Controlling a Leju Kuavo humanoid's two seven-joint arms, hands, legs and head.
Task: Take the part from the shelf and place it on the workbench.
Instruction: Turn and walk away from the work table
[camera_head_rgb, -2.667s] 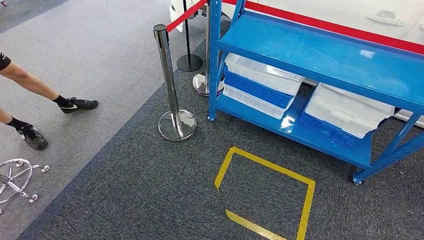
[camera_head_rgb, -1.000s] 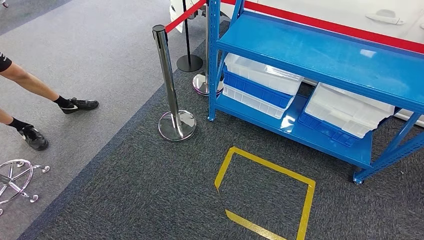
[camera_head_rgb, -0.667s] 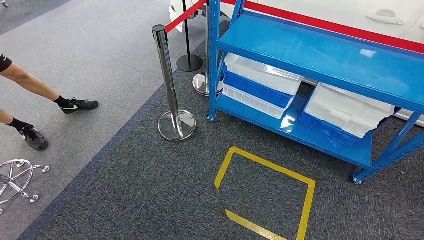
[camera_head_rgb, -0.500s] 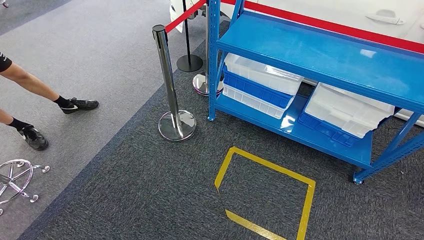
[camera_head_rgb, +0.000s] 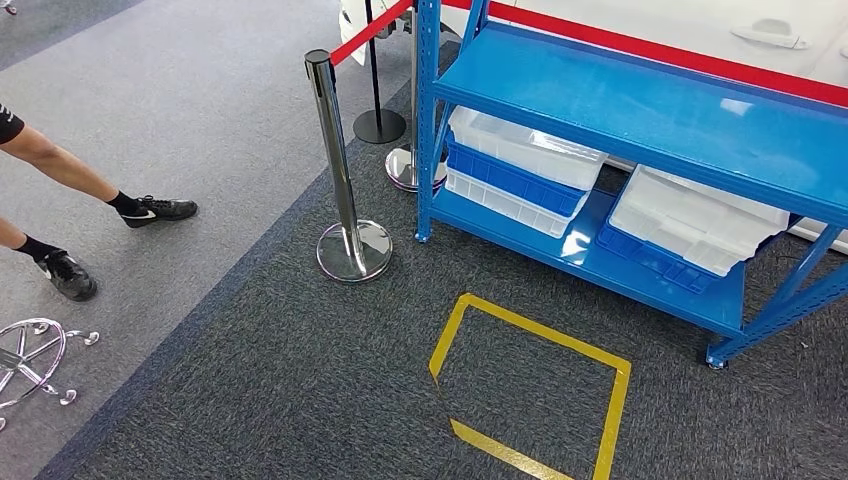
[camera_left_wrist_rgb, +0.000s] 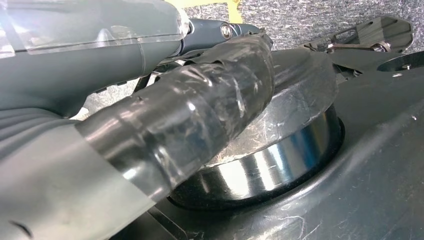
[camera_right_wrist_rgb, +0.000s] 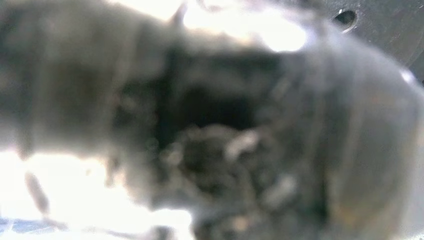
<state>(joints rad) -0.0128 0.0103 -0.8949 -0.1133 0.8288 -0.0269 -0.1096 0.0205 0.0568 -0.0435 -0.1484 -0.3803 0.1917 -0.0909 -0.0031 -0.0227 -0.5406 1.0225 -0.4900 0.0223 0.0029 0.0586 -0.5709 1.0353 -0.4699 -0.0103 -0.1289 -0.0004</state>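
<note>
1. You are looking down at dark grey carpet (camera_head_rgb: 300, 400) that meets a paler grey carpet (camera_head_rgb: 200, 90) along a slanting edge on the left.
2. A square of yellow tape (camera_head_rgb: 545, 331) is stuck to the dark carpet, just in front of the blue shelf (camera_head_rgb: 640, 110).
3. The shelf's upper board is plain blue. On its lower level, the left side holds a stack of white bins (camera_head_rgb: 525, 145) with a blue bin (camera_head_rgb: 510, 178) between them. The right side holds a tilted white bin (camera_head_rgb: 695, 220) resting on another blue bin (camera_head_rgb: 650, 258).
4. You cannot tell where the part is. The bins are partly tucked under the upper board, and their contents cannot be made out.
5. A chrome stanchion (camera_head_rgb: 338, 170) stands just left of the shelf's corner post, with a red belt (camera_head_rgb: 372, 30) running from near its top. Two more stanchion bases, one black (camera_head_rgb: 378, 125) and one chrome (camera_head_rgb: 405, 168), sit behind it.
6. A white car (camera_head_rgb: 765, 35) is parked beyond the shelf.
7. A person's legs (camera_head_rgb: 60, 165) in black shoes (camera_head_rgb: 160, 208) stand on the pale carpet at the left, near a chrome chair base (camera_head_rgb: 25, 355).
8. The left hand (camera_left_wrist_rgb: 150, 115) shows its taped thumb close to the camera, and you cannot tell how its fingers lie.
9. The right hand (camera_right_wrist_rgb: 215, 130) is a blur, so its fingers cannot be judged either.
10. Compared with the earlier pictures, the view matches. The shelf, bins, stanchions and tape square sit where they were, and the person's feet have barely shifted.
</note>
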